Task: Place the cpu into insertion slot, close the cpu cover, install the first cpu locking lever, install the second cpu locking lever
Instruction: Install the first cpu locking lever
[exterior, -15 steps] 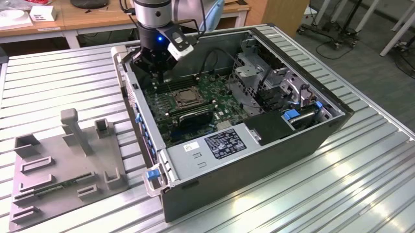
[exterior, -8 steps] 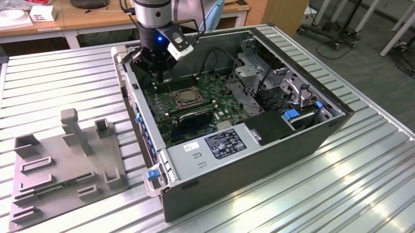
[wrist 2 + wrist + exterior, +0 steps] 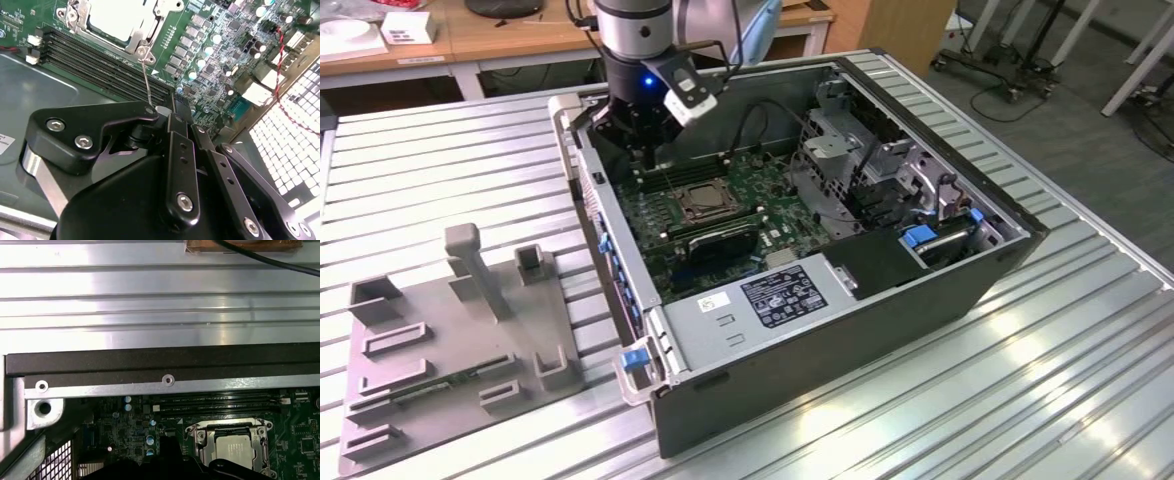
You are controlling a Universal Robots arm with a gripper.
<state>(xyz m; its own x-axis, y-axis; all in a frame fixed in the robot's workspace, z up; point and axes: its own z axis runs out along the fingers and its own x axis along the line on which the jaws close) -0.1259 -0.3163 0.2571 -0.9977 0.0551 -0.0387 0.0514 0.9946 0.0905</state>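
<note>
Silvery-grey metal marks the cpu (image 3: 234,449). You see it lying flat, top up, in the insertion slot (image 3: 199,434), a square dark socket with a bright metal rim on the green board (image 3: 761,190). The cpu cover (image 3: 145,31), a thin shiny frame plate, lies down around it, so the smooth top shows through the cut-out. Being square, the cpu has no long axis; its edges run parallel to the long black memory slots (image 3: 100,62) just beside it.

From the socket's corner a thin wire lever (image 3: 145,80) runs straight toward your claw (image 3: 161,111). The matt black claw looks clenched, with the wire's free end touching its tip; you cannot tell whether the wire is pinched.

In the exterior view the claw hangs inside the open dark case (image 3: 881,320), just on the far side of the socket. The case lies on a ribbed aluminium table (image 3: 1067,400), with a grey moulded tray (image 3: 454,340) well apart on the exterior view's left.
</note>
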